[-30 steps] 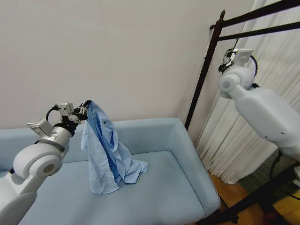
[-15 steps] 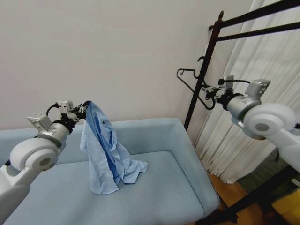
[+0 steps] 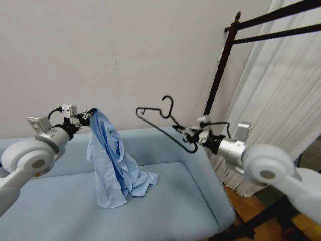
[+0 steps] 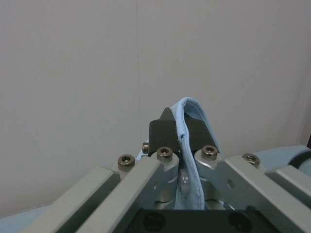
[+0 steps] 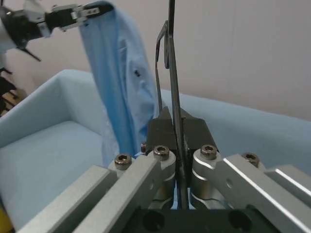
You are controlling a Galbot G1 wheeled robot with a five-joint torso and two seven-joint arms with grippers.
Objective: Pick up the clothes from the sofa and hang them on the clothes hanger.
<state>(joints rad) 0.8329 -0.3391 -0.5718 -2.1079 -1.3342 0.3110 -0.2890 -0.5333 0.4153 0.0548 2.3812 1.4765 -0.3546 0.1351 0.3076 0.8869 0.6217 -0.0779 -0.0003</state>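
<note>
A light blue shirt [image 3: 113,160] hangs from my left gripper [image 3: 90,116], which is shut on its collar [image 4: 192,141] above the sofa's back; the hem rests on the seat. My right gripper [image 3: 188,134] is shut on a black wire hanger [image 3: 163,123], held in the air to the right of the shirt. In the right wrist view the hanger's wire [image 5: 172,63] runs up between the pads, with the shirt [image 5: 121,77] and the left gripper [image 5: 92,9] beyond it.
The pale blue sofa [image 3: 190,201] spans the lower frame against a plain wall. A dark clothes rack [image 3: 225,55] with two rails stands at the sofa's right end, before white curtains [image 3: 281,110]. Wooden floor shows at lower right.
My right arm has swung down and left from the rack, carrying the black hanger toward the shirt. The left gripper and the shirt have stayed in place.
</note>
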